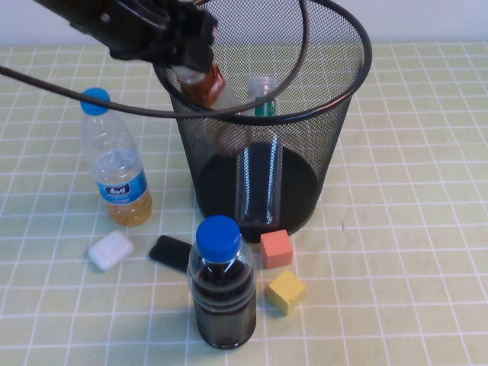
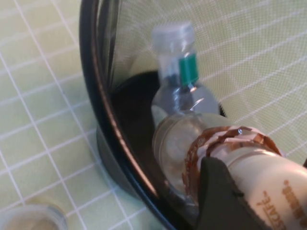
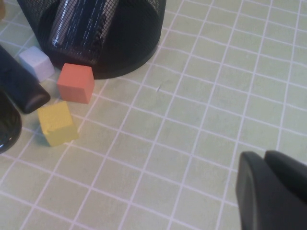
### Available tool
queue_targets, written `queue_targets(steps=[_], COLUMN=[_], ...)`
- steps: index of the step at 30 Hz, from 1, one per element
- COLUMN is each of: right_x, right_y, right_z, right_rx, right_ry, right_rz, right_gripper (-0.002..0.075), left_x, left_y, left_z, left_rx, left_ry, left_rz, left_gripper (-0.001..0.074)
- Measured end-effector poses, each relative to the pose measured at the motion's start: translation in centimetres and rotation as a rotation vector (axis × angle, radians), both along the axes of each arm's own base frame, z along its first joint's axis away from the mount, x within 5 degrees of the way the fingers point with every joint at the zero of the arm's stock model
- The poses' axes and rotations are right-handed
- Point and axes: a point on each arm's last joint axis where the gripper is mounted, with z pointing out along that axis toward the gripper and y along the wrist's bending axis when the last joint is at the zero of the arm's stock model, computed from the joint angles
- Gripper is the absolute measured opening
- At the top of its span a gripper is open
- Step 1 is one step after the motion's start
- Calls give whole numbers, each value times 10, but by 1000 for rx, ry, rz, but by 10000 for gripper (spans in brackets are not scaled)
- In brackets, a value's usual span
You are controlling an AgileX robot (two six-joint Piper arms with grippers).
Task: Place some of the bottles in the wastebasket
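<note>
The black wire-mesh wastebasket (image 1: 320, 145) stands mid-table. The taller clear bottle with white cap and green label (image 1: 259, 171) stands inside it, leaning on the wall; it also shows in the left wrist view (image 2: 180, 72). My left gripper (image 1: 191, 61) is over the basket's far-left rim, shut on the small squat bottle (image 1: 206, 85) with cream cap and amber-brown neck. In the left wrist view one finger (image 2: 220, 201) presses that bottle (image 2: 259, 175) just inside the rim (image 2: 96, 100). My right gripper (image 3: 261, 160) is shut and empty, above bare table right of the basket (image 3: 120, 43).
A slim blue-capped bottle (image 1: 114, 164) stands left of the basket. A wide blue-capped bottle of dark liquid (image 1: 221, 286) stands in front. Near it lie a white case (image 1: 110, 249), a black object (image 1: 171, 252), an orange cube (image 1: 276, 248) and a yellow cube (image 1: 286, 290).
</note>
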Motion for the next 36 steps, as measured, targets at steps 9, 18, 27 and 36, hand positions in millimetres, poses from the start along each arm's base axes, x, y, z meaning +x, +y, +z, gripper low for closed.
queue_targets(steps=[9, 18, 27, 36], right_x=[0, 0, 0, 2], right_y=[0, 0, 0, -5], right_z=[0, 0, 0, -8], right_rx=[-2, -8, 14, -75], right_ry=[2, -3, 8, 3], right_rz=[-2, -2, -3, -29], right_gripper=[-7, -7, -7, -7], left_x=[18, 18, 11, -17], left_y=[-8, -8, -3, 13], left_z=[-24, -13, 4, 46], left_rx=[26, 16, 77, 93], left_ry=[52, 19, 6, -108], left_rz=[3, 1, -38, -44], left_gripper=[285, 426, 203, 3])
